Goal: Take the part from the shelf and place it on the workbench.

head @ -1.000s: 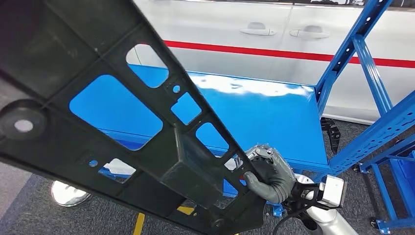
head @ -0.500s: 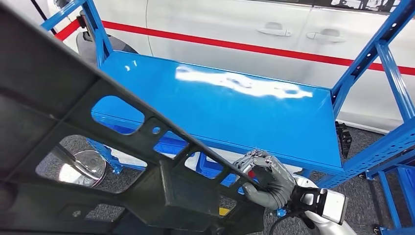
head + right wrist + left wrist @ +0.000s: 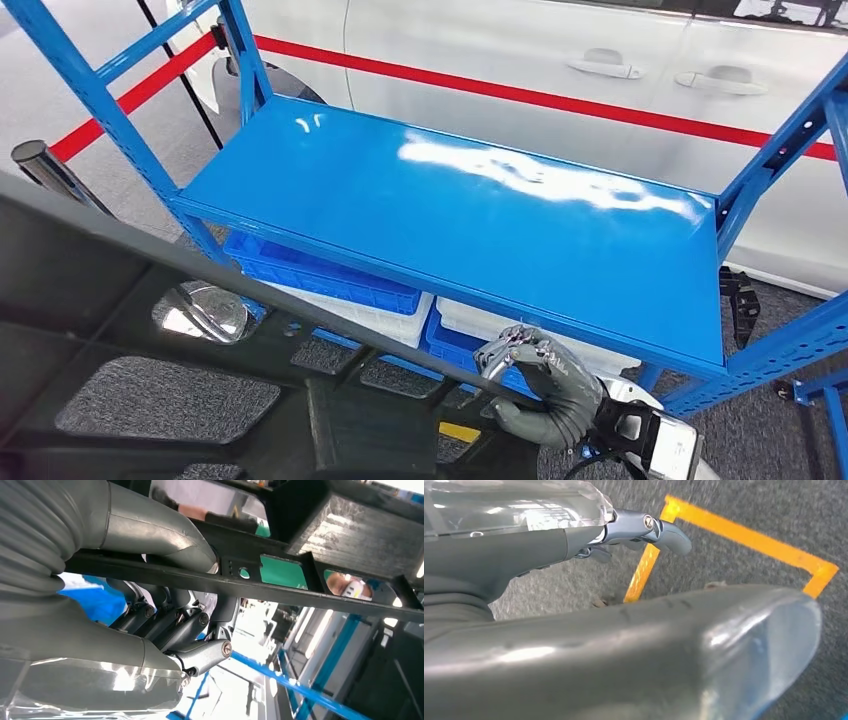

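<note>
Part (image 3: 200,400), clasped at its edge by the right hand's (image 3: 540,385) curled fingers, had been lowered clear of the blue workbench (image 3: 480,200); left-hand fingers held nothing.

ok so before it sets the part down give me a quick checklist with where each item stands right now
1. Right hand grips the black part at its edge rail: ok.
2. Left hand has a hold on the part: not ok; the left wrist view shows its fingers over the grey floor and no contact with the part.
3. Top of the blue workbench bare where the part would land: ok.
4. Part above the workbench top: not ok; it sits in front of the near edge.
5. Blue uprights clear of the part's path: cannot tell.
</note>
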{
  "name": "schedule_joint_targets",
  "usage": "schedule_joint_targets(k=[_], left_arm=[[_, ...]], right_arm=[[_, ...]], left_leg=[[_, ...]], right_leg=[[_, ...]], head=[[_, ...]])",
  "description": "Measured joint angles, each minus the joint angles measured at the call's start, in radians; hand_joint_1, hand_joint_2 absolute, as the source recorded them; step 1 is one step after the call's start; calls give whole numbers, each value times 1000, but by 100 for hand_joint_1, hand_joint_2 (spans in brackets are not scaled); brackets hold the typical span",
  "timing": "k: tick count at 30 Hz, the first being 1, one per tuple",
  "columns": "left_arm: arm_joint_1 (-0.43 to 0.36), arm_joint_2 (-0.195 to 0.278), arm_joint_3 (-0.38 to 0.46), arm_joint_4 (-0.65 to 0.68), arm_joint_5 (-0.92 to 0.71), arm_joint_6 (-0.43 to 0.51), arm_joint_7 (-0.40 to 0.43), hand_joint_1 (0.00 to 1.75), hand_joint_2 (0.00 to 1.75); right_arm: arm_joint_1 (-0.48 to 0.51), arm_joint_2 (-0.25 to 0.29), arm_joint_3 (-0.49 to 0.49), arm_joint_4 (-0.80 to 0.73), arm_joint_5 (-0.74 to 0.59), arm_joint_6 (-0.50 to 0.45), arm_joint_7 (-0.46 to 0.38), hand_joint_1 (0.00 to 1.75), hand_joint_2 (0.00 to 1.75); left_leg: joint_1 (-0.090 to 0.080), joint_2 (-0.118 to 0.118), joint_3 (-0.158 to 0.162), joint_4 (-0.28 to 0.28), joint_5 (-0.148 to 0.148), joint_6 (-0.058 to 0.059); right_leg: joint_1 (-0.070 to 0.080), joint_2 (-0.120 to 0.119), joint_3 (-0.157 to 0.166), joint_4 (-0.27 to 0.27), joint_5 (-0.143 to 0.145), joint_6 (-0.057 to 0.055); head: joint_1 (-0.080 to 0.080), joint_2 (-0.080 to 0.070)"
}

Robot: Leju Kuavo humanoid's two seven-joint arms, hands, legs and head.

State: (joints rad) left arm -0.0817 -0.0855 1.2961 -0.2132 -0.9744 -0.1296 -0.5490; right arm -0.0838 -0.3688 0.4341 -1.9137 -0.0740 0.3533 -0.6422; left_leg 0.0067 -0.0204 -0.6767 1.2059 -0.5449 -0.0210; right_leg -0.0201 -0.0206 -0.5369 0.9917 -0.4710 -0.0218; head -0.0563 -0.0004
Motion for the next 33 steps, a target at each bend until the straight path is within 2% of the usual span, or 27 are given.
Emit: schedule_joint_targets(k=[1,2,3,5,7,8,10,11,13,15,16,17,18,19,20,22,23,24,25,26,28,30,31,32,33], left_arm=[[1,0,0,0,-1,-1,-2,0,0],[3,0,0,0,-2,-2,-4,0,0],[5,-1,0,0,-2,-2,-7,0,0],[7,-1,0,0,-3,-2,-13,0,0],[6,-1,0,0,-3,-4,-18,0,0],[6,-1,0,0,-4,-5,-19,0,0],[9,-1,0,0,-4,-7,-21,0,0],[11,-1,0,0,-4,-9,-22,0,0],[11,-2,0,0,-5,-13,-23,0,0],[8,-2,0,0,-5,-17,-27,0,0],[8,-3,0,0,-5,-18,-29,0,0],[8,-3,0,0,-5,-18,-30,0,0],[8,-4,0,0,-5,-19,-32,0,0],[8,-5,0,0,-5,-19,-33,0,0],[8,-7,0,0,-5,-20,-33,0,0],[4,-15,0,0,-5,-20,-34,0,0],[3,-18,0,1,-5,-20,-33,0,0],[2,-21,0,1,-4,-20,-31,0,0],[2,-24,0,1,-3,-20,-29,0,0],[3,-27,0,1,-1,-19,-28,0,0],[3,-31,0,1,3,-16,-25,0,0],[-2,-37,0,1,9,-14,-23,0,0],[-4,-39,0,1,12,-13,-23,0,0],[-4,-42,0,1,13,-12,-22,0,0],[-4,-43,1,1,15,-12,-22,0,0]], right_arm=[[7,0,0,0,4,1,-3,169,175],[12,0,0,0,6,2,-7,169,175],[16,0,0,0,8,4,-11,169,175],[21,0,0,0,10,8,-18,169,175],[24,0,0,0,14,13,-23,169,175],[27,0,0,0,17,14,-24,169,175],[31,0,-1,-1,22,16,-27,169,175],[33,0,-1,-1,24,16,-28,169,175],[37,0,-1,-2,26,16,-30,169,175],[45,0,-1,-3,30,16,-31,169,175],[50,0,-1,-3,33,16,-31,169,175],[54,0,-2,-3,36,16,-31,169,175],[58,0,-2,-3,40,14,-31,169,175],[61,0,-2,-4,42,13,-31,169,175],[63,0,-2,-6,45,10,-32,169,175],[69,1,-2,-14,55,4,-31,169,175],[73,1,-2,-19,61,0,-29,169,175],[75,2,-2,-23,67,-2,-26,169,175],[77,2,-2,-28,71,-3,-22,169,175],[78,2,-2,-31,75,-3,-17,169,175],[78,2,-2,-37,77,-1,-9,169,175],[77,1,-1,-39,75,4,-5,169,175],[76,1,-1,-37,74,8,-3,169,175],[74,1,-1,-35,72,11,0,169,175],[70,1,0,-31,69,15,4,169,175]], left_leg=[[1,5,-25,58,-22,-3],[2,7,-35,86,-26,-6],[3,10,-26,73,-11,-7],[3,34,45,-57,50,-5],[-2,58,103,-172,86,8],[-4,62,111,-191,89,15],[-6,46,106,-193,93,30],[-5,38,106,-196,96,36],[-1,23,105,-204,104,49],[-1,7,100,-205,109,57],[-2,-2,97,-204,111,59],[-4,-13,95,-203,112,59],[-5,-25,94,-201,112,59],[-6,-37,94,-199,113,59],[-6,-49,94,-197,113,58],[-7,-71,90,-193,115,51],[-5,-80,85,-192,117,46],[-3,-90,80,-192,120,40],[-2,-100,77,-194,123,32],[-1,-100,74,-192,123,27],[-6,-63,53,-150,94,17],[-6,-10,0,-33,29,10],[-3,1,-29,32,2,7],[0,7,-46,74,-11,4],[2,10,-46,81,-6,1]], right_leg=[[1,-11,-1,1,0,0],[2,-22,-2,3,-1,-1],[2,-32,-2,4,-2,0],[3,-50,-1,8,-5,4],[7,-63,-1,14,-9,13],[11,-69,-2,16,-10,17],[13,-81,-1,16,-10,27],[11,-77,-2,19,-14,33],[6,-40,-22,67,-52,42],[4,2,-78,189,-120,45],[4,9,-108,253,-144,46],[4,12,-127,292,-150,46],[4,14,-127,293,-136,44],[4,19,-108,252,-104,40],[4,32,-75,182,-64,35],[5,71,-19,62,-17,25],[6,84,-8,33,-12,22],[8,87,-6,27,-14,21],[9,78,-6,21,-12,19],[7,67,-5,16,-8,16],[2,41,0,3,-1,6],[3,13,1,0,0,0],[4,-1,0,1,0,-1],[5,-15,-1,3,-1,-1],[6,-28,-2,4,-2,-1]], head=[[0,0],[0,0],[0,0],[0,0],[0,0],[0,0],[0,0],[0,0],[0,0],[0,0],[0,0],[0,0],[0,0],[0,0],[0,0],[0,0],[0,0],[0,0],[0,0],[0,0],[0,0],[0,0],[0,0],[0,0],[0,0]])
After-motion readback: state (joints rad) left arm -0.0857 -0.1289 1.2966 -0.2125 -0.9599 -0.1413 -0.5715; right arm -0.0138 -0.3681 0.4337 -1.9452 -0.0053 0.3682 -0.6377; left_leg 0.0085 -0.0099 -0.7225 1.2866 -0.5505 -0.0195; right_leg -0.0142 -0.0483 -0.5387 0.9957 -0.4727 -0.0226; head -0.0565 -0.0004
